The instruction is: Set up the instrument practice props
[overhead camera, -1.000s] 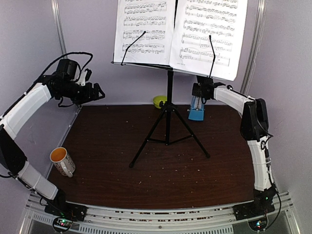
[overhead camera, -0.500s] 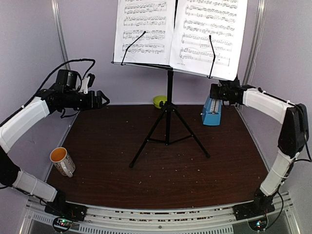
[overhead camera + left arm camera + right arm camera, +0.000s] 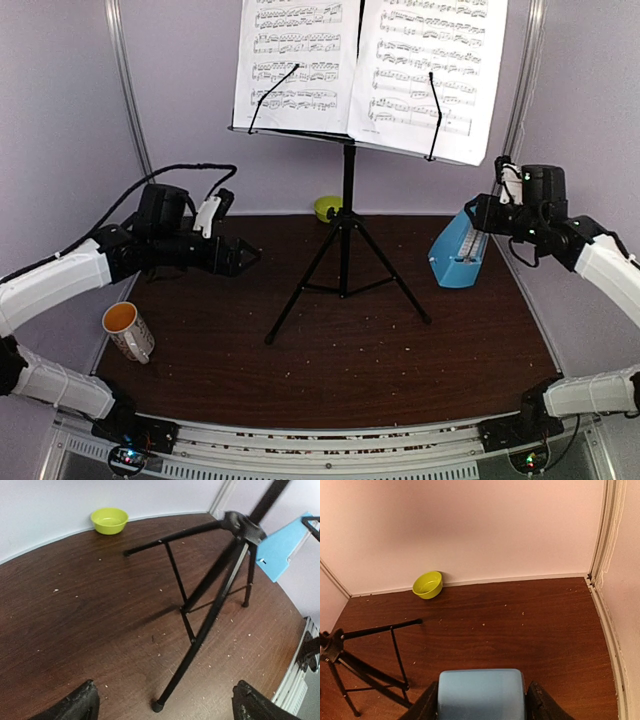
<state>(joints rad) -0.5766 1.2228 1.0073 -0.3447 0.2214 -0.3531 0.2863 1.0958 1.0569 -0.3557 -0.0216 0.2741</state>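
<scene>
1. A second ago my right gripper (image 3: 479,224) was at the back beside the music stand (image 3: 346,225), with the metronome (image 3: 458,255) upright on the table (image 3: 350,360). Now that arm has swung out to the right, and the metronome hangs tilted above the table's right side, clamped between my fingers.
2. My left gripper (image 3: 241,258) has dropped from up by the left wall and moved in toward the stand's legs. Its jaws are spread wide with nothing in them.
3. The stand, the two sheet-music pages (image 3: 298,60) on its desk, the mug (image 3: 128,331) and the bowl (image 3: 326,207) have not moved.
4. Only the top view shows the pages and the mug.
5. The right wrist view shows my fingers pressed against both sides of the metronome's blue body (image 3: 481,694), with the bowl (image 3: 428,584) against the back wall.
6. The left wrist view shows the stand's legs (image 3: 200,630) close up and the metronome (image 3: 282,547) beyond them.
</scene>
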